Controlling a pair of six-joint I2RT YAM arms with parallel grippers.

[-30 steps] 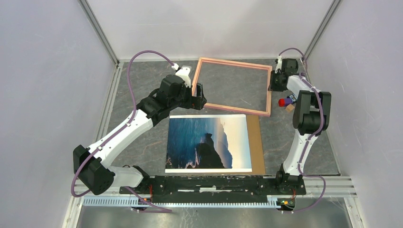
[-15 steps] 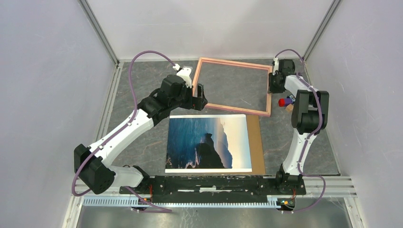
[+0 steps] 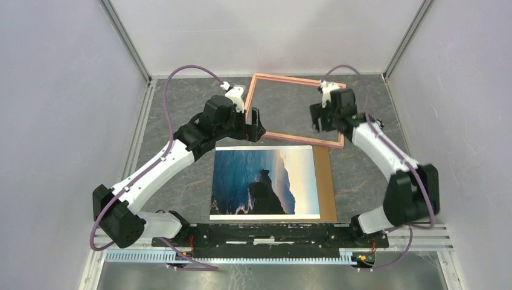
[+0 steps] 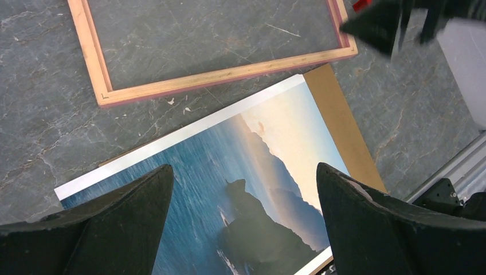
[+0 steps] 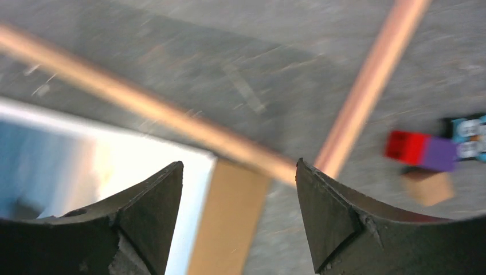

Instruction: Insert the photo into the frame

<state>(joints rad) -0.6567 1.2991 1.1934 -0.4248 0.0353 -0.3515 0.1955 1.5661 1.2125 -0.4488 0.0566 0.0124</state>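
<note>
Both my left gripper (image 4: 243, 172) and right gripper (image 5: 238, 166) were open and empty; the photo (image 3: 265, 181) lay outside the frame (image 4: 229, 74).

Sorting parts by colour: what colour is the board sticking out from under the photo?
The board is plain brown, clearest in the left wrist view.

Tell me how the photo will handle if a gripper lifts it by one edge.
The photo looks like a thin sheet lying flat, so it will probably droop and bend rather than stay rigid. It rests on a brown board with no raised edge showing, so a push may slide it, and getting under it could be awkward.
</note>
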